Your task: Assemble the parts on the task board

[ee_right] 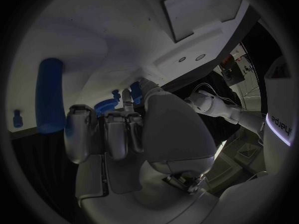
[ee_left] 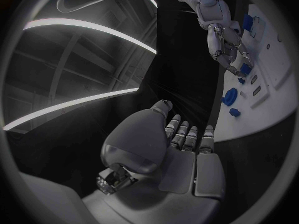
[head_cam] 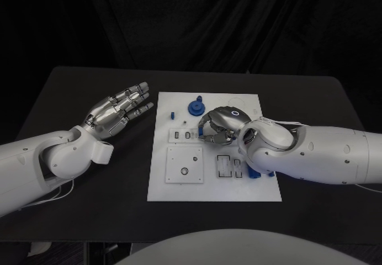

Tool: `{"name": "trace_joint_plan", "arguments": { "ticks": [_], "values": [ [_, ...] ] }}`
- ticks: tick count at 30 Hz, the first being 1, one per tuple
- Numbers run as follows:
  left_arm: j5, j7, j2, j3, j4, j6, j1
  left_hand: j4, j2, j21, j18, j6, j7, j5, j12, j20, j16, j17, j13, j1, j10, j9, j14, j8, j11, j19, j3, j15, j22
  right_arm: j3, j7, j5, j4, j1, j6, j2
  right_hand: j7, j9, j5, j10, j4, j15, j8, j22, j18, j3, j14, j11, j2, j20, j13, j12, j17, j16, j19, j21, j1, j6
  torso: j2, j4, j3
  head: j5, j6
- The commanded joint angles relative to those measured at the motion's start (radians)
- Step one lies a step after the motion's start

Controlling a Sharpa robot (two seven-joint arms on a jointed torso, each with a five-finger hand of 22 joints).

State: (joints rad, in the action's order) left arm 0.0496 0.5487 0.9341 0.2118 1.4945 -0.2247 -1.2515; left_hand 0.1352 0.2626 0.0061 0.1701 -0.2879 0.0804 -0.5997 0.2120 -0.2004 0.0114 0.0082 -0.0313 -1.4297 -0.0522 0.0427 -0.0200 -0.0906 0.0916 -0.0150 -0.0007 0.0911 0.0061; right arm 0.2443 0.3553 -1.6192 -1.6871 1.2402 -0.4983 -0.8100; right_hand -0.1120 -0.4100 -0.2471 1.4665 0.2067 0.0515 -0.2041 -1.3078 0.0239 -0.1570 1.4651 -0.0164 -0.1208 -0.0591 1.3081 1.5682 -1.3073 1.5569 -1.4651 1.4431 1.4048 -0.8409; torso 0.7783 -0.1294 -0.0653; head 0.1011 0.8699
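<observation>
The flat white plastic task board [head_cam: 213, 185] lies mid-table. Small blue plastic parts [head_cam: 195, 106] are seen loose near its far edge, so assembly is judged unfinished. The silver right hand [head_cam: 221, 126] is curled over the board; a grasp cannot be confirmed. The silver left hand [head_cam: 119, 110] is held released, fingers spread, beside the board.

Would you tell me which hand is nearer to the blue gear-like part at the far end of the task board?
The right hand is nearer, over the board just beside the blue gear-like part. The left hand hovers off the task board, over the table.
</observation>
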Motion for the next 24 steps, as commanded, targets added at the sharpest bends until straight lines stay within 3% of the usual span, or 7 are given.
{"name": "trace_joint_plan", "arguments": {
  "ticks": [1,3,9,14,24],
  "values": [
    [0.004,0.014,-0.003,-0.001,0.0,-0.01,0.002,-0.001,0.0,0.003,0.011,0.001,0.003,0.004,0.003,-0.009,0.002,0.001,-0.001,0.01,-0.002,0.0,0.001,-0.002,0.004,0.0,0.004,0.005,0.001,0.002,0.018,-0.006,0.002,-0.003,0.028,0.001,-0.001,0.005,0.013,0.104,0.001,-0.005,0.006,-0.22,0.009,0.009,0.101,-0.002,0.0,-0.004,0.263,0.003,-0.248,-0.004,-0.04,-0.003,-0.01,0.011,0.0,0.0001,0.0,0.0,0.001],
    [0.004,0.014,-0.003,-0.001,-0.001,-0.01,0.002,-0.001,0.0,0.003,0.011,0.002,0.003,0.005,0.003,-0.009,0.002,0.001,0.0,0.01,-0.001,0.0,0.001,-0.002,0.004,0.0,0.004,0.005,0.001,0.002,0.014,-0.006,0.002,-0.003,0.028,0.002,-0.001,0.008,0.023,0.104,0.001,-0.005,0.009,-0.219,0.009,0.013,0.101,-0.002,-0.002,-0.005,0.263,0.003,-0.248,-0.003,-0.04,-0.003,-0.011,0.016,0.0,0.0001,0.0,0.0,0.002],
    [0.004,0.014,-0.003,-0.001,-0.003,-0.01,0.002,-0.001,0.0,0.003,0.011,0.002,0.003,0.005,0.003,-0.009,0.002,0.001,0.0,0.01,-0.001,0.0,0.001,-0.002,0.004,0.001,0.005,0.005,0.001,0.002,-0.003,-0.006,0.004,-0.003,0.018,0.001,0.003,0.033,0.131,0.104,0.028,-0.002,0.038,-0.222,0.007,0.047,0.103,0.002,-0.015,-0.002,0.263,0.003,-0.256,0.006,-0.044,0.003,-0.028,0.095,0.0,0.0003,0.0001,0.001,0.003],
    [0.004,0.015,-0.002,-0.001,-0.003,-0.01,0.003,-0.001,0.0,0.003,0.011,0.002,0.003,0.005,0.003,-0.009,0.002,0.001,0.0,0.01,-0.001,0.0,0.001,-0.002,0.004,0.001,0.005,0.005,0.001,0.002,-0.026,-0.006,0.003,-0.003,-0.012,-0.002,0.004,0.036,0.142,0.104,0.034,-0.001,0.038,-0.224,0.006,0.051,0.105,0.003,-0.019,-0.001,0.263,0.003,-0.26,0.011,-0.047,0.009,-0.029,0.099,0.0,0.0,0.0,0.0,0.002],
    [0.004,0.017,0.002,-0.001,0.001,-0.007,0.003,0.0,0.0,0.003,0.011,0.003,0.003,0.005,0.003,-0.009,0.002,0.001,0.0,0.01,-0.001,0.0,0.001,-0.002,0.004,0.0,0.005,0.005,0.001,0.0,-0.114,-0.006,-0.015,-0.002,-0.135,-0.017,0.011,0.04,0.164,0.104,0.055,0.003,0.031,-0.232,0.0,0.06,0.106,0.009,-0.03,0.002,0.263,0.003,-0.264,0.014,-0.059,0.033,-0.031,0.103,0.0,0.0,0.0,-0.004,0.0]
  ]
}}
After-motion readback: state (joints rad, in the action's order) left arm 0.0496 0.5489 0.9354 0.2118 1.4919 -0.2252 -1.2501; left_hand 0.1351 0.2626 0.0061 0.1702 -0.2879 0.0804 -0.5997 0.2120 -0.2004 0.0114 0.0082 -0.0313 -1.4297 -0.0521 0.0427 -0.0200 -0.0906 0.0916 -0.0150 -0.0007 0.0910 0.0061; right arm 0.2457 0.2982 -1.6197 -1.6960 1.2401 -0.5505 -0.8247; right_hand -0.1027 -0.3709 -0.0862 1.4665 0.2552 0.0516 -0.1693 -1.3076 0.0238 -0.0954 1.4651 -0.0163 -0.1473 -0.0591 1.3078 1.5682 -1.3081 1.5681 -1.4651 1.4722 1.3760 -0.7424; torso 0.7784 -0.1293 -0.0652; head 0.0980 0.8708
